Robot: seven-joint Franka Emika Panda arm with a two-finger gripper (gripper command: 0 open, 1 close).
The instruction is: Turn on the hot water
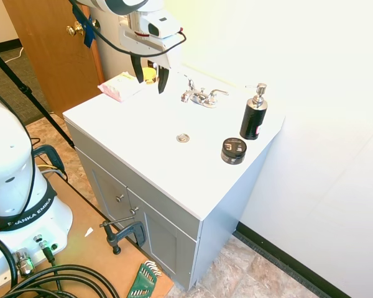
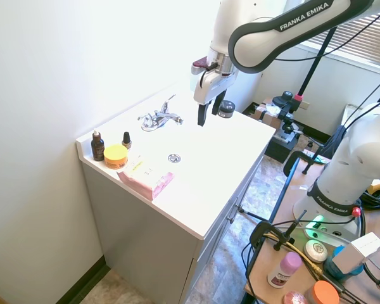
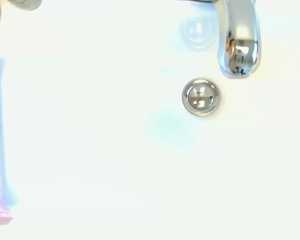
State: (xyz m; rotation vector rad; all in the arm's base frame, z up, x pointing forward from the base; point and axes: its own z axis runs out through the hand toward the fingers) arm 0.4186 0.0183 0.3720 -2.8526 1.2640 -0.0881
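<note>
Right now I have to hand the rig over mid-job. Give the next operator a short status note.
Gripper: open, empty, hanging above the white vanity top, short of the chrome faucet and touching nothing.
Hot water lever: the left one facing the spout, on the gripper's side in the first exterior view, untouched. No water can be seen at the spout or the drain.
Nearby: black pump bottle and a small dark jar on the far side of the faucet.
Done: partial approach only.
Left: reach the lever, turn it, confirm flow.
</note>
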